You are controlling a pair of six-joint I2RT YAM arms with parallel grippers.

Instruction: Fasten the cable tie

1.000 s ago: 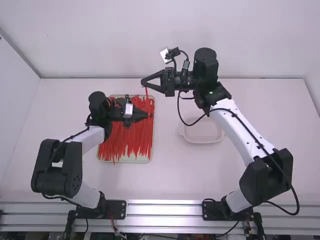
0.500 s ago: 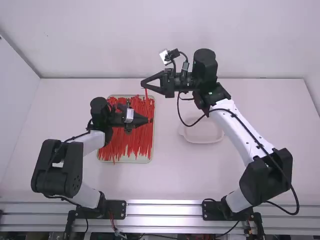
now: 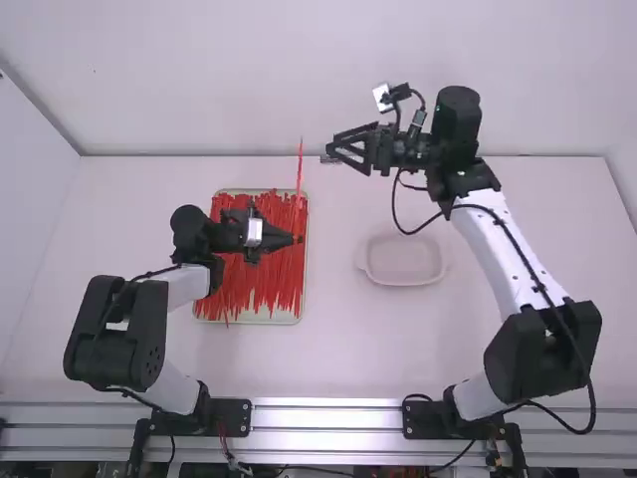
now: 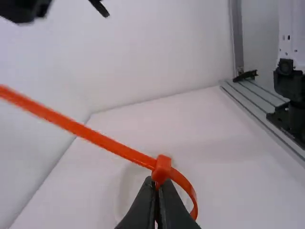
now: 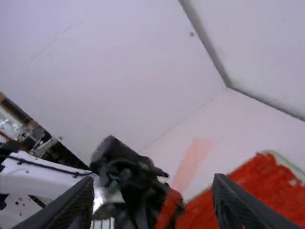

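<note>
1. Slip. We judge the left jaws' hold to be the weak point. They pinch the tie with their tips alone, just under its head. A firm pull on the tail could twist the head round or drag it free.
2. Missed catch. The tail is thin and slants toward the back wall, nearer level than upright. If the right jaws approach it slightly off line, they would likely knock it aside rather than close on it.
3. Loss. A dropped tie would fall into the pile of identical red ties on the tray, and we doubt it could then be told apart.
4. Left jaws. They are closed tight on the tie at its head, well above the right edge of the tray. The strap already passes through the head, and a small loop curls beside the tips.
5. Right jaws. They are spread wide, holding and touching nothing. They are raised above the worktop, near the tail but clear of it.
</note>
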